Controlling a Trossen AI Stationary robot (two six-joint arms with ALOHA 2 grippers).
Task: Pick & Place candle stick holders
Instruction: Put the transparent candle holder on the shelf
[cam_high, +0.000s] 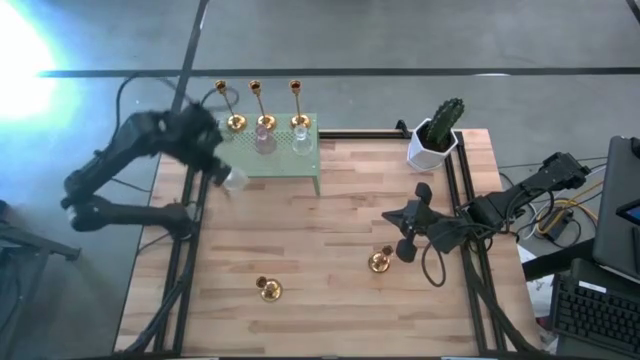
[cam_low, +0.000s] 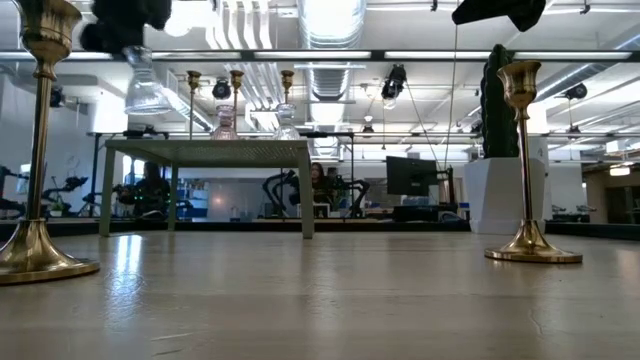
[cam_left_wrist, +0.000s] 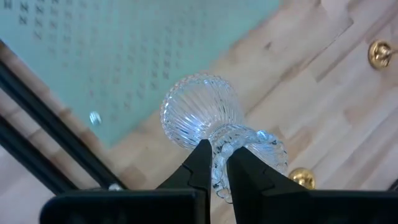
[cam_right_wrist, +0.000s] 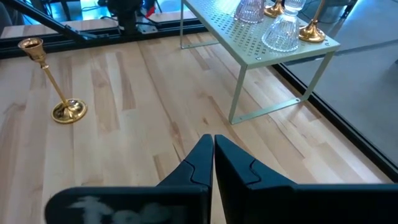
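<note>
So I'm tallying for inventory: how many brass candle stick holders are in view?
5. Three tall ones stand on the green shelf's far edge; two stand on the table. None looks hidden.

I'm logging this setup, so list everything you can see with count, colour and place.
Tall brass candle holders: three, gold, back edge of the green shelf.
Glass holders on shelf: two, one pinkish, one clear, on the shelf top.
Clear ribbed glass holder: one, held in the air beside the shelf's left end.
Brass holders on table: two, gold, front centre and right of centre.
Green shelf: one, pale green, back left of the wooden table.
Cactus pot: one, white, back right.
Left tool: shut on the clear ribbed glass holder.
Right tool: shut, empty, above the table's right side.
</note>
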